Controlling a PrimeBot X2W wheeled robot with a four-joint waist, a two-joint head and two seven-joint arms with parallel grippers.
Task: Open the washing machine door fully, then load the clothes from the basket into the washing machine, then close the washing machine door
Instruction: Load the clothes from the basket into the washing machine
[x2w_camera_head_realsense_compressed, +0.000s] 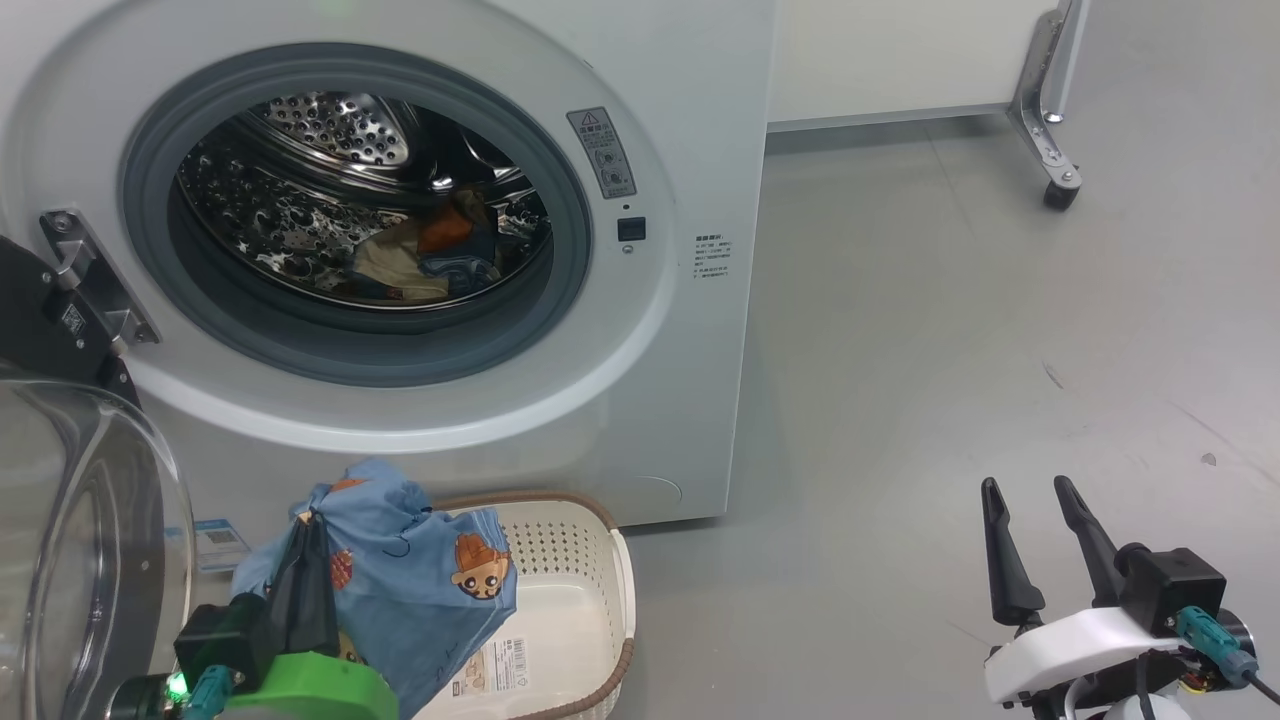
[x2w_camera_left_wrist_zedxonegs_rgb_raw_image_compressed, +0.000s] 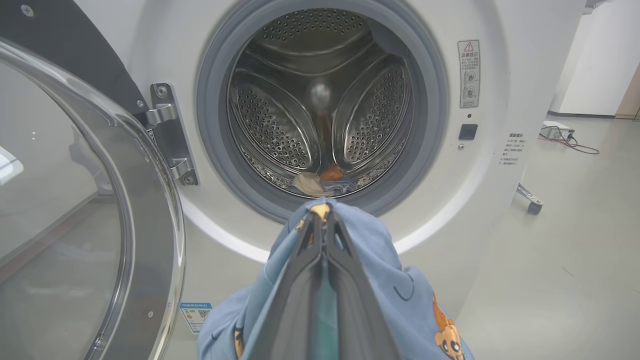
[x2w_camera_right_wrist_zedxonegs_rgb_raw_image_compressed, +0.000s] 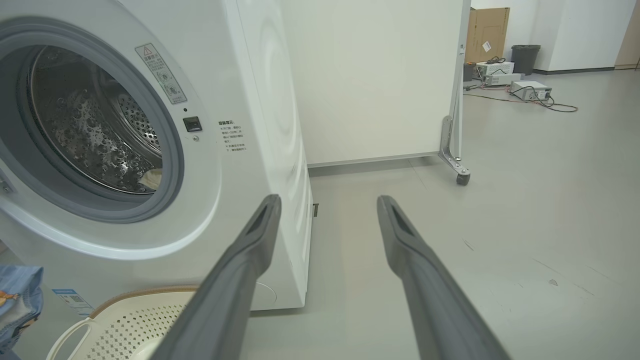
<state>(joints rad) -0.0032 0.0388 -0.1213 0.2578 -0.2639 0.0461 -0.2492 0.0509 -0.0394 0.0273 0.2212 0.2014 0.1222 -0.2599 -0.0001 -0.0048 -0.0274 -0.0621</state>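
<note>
left gripper, clothes below gasket edge

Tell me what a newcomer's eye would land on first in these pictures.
The washing machine with its gaping steel drum dominates the upper left, a few clothes already lying inside. Below it, a light blue printed garment hangs from the shut fingers of the left gripper above the basket. The right gripper stands open at lower right.
</note>
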